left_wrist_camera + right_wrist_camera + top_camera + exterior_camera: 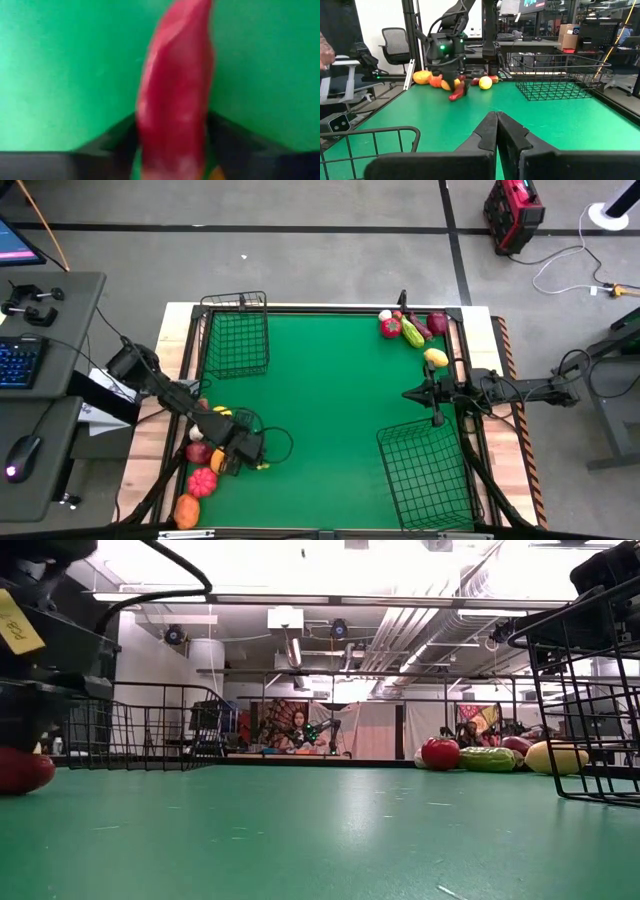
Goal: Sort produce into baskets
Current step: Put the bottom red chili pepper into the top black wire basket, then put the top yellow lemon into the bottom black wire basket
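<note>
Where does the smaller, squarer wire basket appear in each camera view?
High view: smaller basket, upper left, at the mat's corner.
Low view: left of centre, far back.
Left wrist view: not in it.
Right wrist view: right of centre.
Shared landmark: the green mat.

Red pepper (175, 95) blurred and cut off, left hand (243, 450) hiding produce beneath

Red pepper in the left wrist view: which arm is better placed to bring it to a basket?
The left arm. Its gripper is already closing on the red pepper, near the produce pile. The right gripper is shut and empty, beside the near basket.
</note>
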You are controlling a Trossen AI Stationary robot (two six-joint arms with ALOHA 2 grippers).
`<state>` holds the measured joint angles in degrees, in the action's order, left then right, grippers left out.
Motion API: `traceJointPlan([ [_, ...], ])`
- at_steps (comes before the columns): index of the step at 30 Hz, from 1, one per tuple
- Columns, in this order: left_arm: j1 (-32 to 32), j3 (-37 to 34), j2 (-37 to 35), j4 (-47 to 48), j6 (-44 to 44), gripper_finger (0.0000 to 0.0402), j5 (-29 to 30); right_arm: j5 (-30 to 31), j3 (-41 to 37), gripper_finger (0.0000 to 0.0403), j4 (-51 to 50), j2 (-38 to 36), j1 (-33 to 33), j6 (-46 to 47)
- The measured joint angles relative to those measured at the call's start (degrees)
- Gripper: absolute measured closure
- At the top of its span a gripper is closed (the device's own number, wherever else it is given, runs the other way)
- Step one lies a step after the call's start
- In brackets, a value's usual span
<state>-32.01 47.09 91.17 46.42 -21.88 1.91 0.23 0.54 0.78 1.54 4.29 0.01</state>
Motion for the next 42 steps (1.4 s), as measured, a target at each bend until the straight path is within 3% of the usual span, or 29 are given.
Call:
traceJointPlan([
  [2,1.0,-0.1,-1.6,0.9,-0.1,0.0304,0.5,0.0,0.0,0.0402,0.0,0.0,0.0,0.0],
  [3,1.5,-0.1,-2.7,0.9,-0.1,0.0319,0.3,0.0,0.0,0.0402,0.0,0.0,0.0,0.0],
  [10,9.9,4.3,-16.8,3.2,1.2,0.0319,-0.3,0.0,0.0,0.0402,0.0,0.0,0.0,0.0],
  [13,14.2,8.6,-23.8,6.0,3.0,0.0308,7.0,0.0,0.0,0.0402,0.0,0.0,0.0,0.0],
  [17,21.6,12.4,-31.5,11.7,4.6,0.0304,23.7,0.0,0.0,0.0402,0.0,0.0,0.0,0.0],
  [20,30.2,12.5,-34.8,15.9,4.6,0.0303,28.0,0.0,0.0,0.0402,0.0,0.0,0.0,0.0],
  [25,45.9,12.5,-34.5,20.0,5.8,0.0291,28.0,0.0,0.0,0.0402,0.0,0.0,0.0,0.0],
  [30,57.2,12.5,-31.8,15.3,10.2,0.0233,23.4,0.0,0.0,0.0402,0.0,0.0,0.0,0.0],
  [37,64.3,12.5,-27.8,14.3,12.1,0.0127,16.7,0.0,0.0,0.0402,0.0,0.0,0.0,0.0],
  [40,64.8,12.5,-27.7,14.2,12.2,0.0105,14.4,0.0,0.0,0.0402,0.0,0.0,0.0,0.0],
  [42,64.8,12.5,-28.6,12.4,12.1,0.0101,9.6,0.0,0.0,0.0402,0.0,0.0,0.0,0.0],
])
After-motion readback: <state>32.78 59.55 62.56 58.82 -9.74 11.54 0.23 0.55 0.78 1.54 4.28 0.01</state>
